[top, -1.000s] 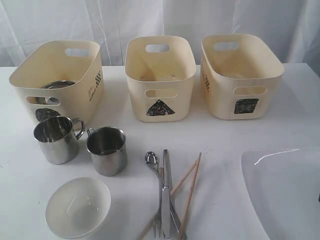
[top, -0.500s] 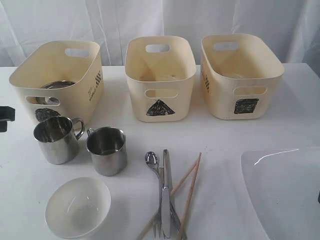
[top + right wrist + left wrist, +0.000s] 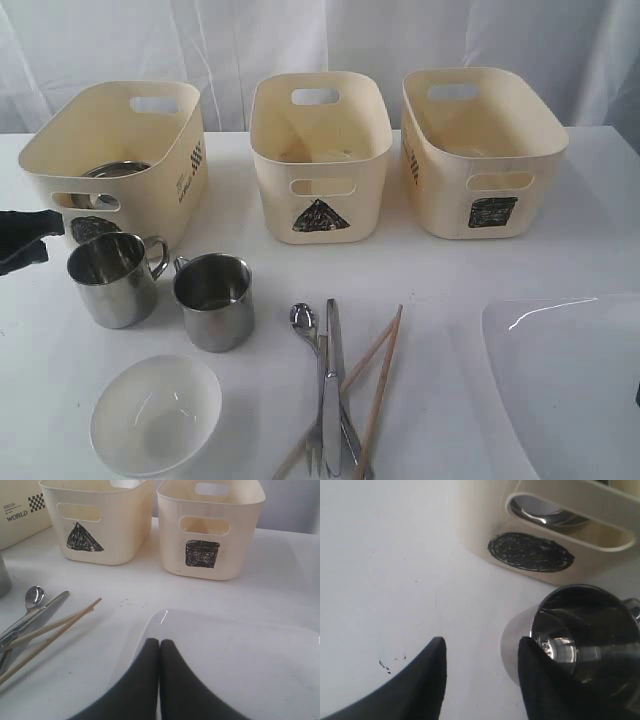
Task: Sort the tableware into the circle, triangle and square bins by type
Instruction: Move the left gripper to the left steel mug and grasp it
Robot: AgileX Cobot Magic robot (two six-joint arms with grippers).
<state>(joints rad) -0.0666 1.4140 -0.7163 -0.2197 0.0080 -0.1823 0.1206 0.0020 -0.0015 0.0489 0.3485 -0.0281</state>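
At frame left, the left gripper (image 3: 48, 238) is poised, fingers spread, beside the left steel mug (image 3: 112, 278), apparently for transfer to the circle bin (image 3: 140, 195) behind. The right gripper (image 3: 160, 645) is held closed, empty, over the white square plate (image 3: 570, 390) at lower right.

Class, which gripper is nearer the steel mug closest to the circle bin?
Left. The left gripper is open beside the steel mug; the right gripper is shut over the white square plate, across the table.
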